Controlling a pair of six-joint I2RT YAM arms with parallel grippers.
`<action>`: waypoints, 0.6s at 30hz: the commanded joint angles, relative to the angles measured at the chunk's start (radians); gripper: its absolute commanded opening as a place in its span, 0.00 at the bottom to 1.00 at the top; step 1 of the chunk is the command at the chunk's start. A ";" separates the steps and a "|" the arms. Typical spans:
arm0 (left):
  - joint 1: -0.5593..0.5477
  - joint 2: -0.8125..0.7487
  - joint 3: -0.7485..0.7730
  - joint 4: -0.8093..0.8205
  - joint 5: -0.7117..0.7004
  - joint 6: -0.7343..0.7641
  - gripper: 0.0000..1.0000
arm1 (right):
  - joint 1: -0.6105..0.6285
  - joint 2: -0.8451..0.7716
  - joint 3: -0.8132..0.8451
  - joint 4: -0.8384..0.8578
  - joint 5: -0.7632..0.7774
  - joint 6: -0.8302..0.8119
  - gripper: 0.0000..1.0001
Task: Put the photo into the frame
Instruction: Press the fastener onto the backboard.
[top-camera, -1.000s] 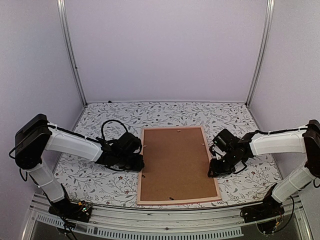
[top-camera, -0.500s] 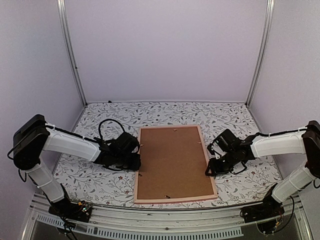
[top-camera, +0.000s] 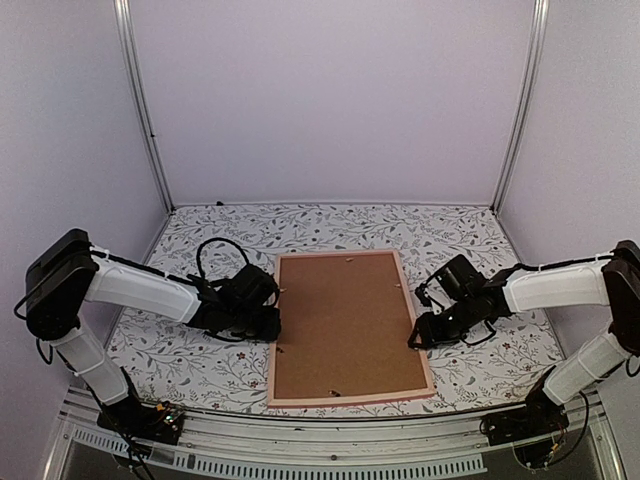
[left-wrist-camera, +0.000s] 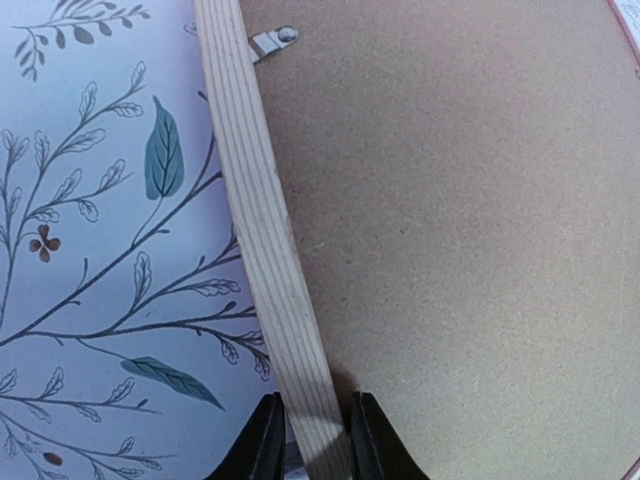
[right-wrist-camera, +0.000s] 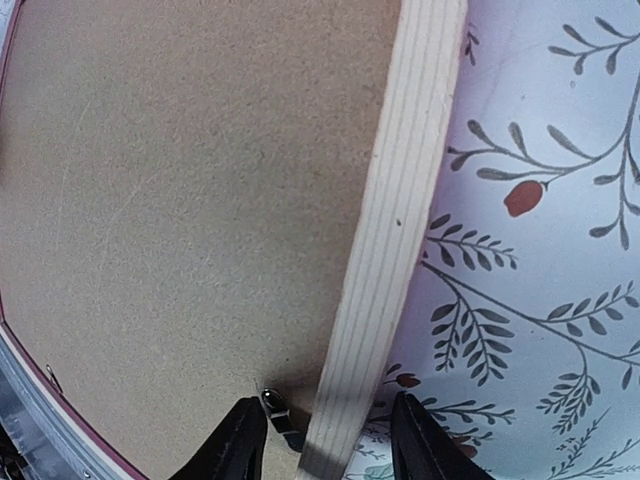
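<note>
Top view: the frame lies hardboard backing up, long axis running away from the bases. It sits inboard of both the left tool and the right tool. The photo is unseen.
Left wrist: the left tool pinches the frame's edge.
Right wrist: the right tool straddles the opposite edge, spread loose.

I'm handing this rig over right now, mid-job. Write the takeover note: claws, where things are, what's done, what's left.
Claws: the left claw is shut on the frame at its left rail. The right claw is open, astride the right rail without gripping.
Things: the frame lies face down on the table, with the brown backing filling its back. The photo is not visible.
Done: backing seated.
Left: confirm the photo is under the backing, secure it, release.
</note>
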 joint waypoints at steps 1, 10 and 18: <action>-0.001 0.002 -0.004 -0.006 0.022 0.016 0.25 | -0.036 -0.016 -0.027 -0.014 -0.022 -0.022 0.42; -0.002 0.006 -0.004 -0.007 0.022 0.014 0.25 | -0.055 -0.015 -0.043 -0.016 -0.025 -0.031 0.37; -0.002 0.004 -0.010 -0.009 0.021 0.013 0.25 | -0.054 0.009 -0.031 -0.045 0.061 0.000 0.29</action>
